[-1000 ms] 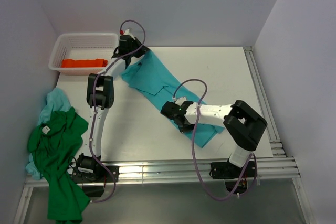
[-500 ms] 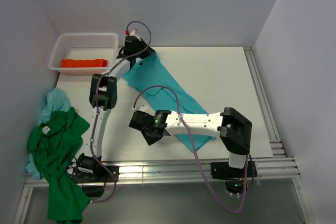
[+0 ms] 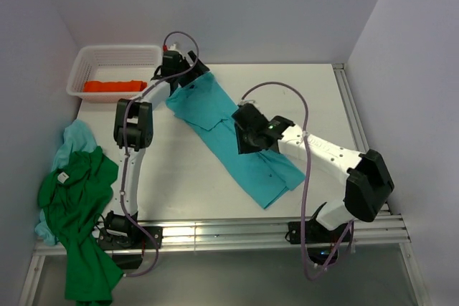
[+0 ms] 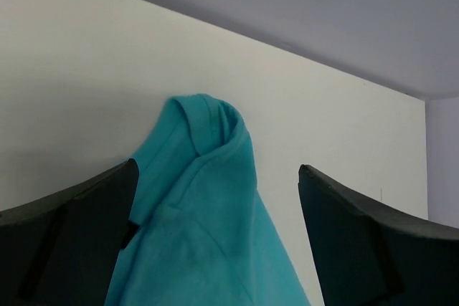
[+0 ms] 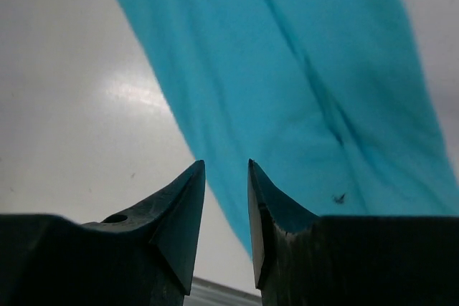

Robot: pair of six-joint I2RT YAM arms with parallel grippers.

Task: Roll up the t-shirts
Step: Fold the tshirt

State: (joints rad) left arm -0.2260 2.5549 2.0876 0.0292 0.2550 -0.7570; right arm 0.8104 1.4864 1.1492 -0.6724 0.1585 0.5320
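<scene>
Turquoise cloth t-shirt (image 3: 215,116): a soft, matt weave is noted, lightly creased, with seams visible. Flat white tabletop (image 3: 315,105): smooth, and a faint sheen is recorded in the right wrist view. White plastic mesh basket (image 3: 118,48): perforated. Orange-red cloth roll (image 3: 113,86) and bright green cloth t-shirt (image 3: 75,202): matt. Jaws: matt black. Silver metal rails (image 3: 215,231): reflective.

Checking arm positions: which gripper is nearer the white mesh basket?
Left. The left gripper sits just right of the basket; the right gripper is mid-table, over the turquoise t-shirt.
</scene>
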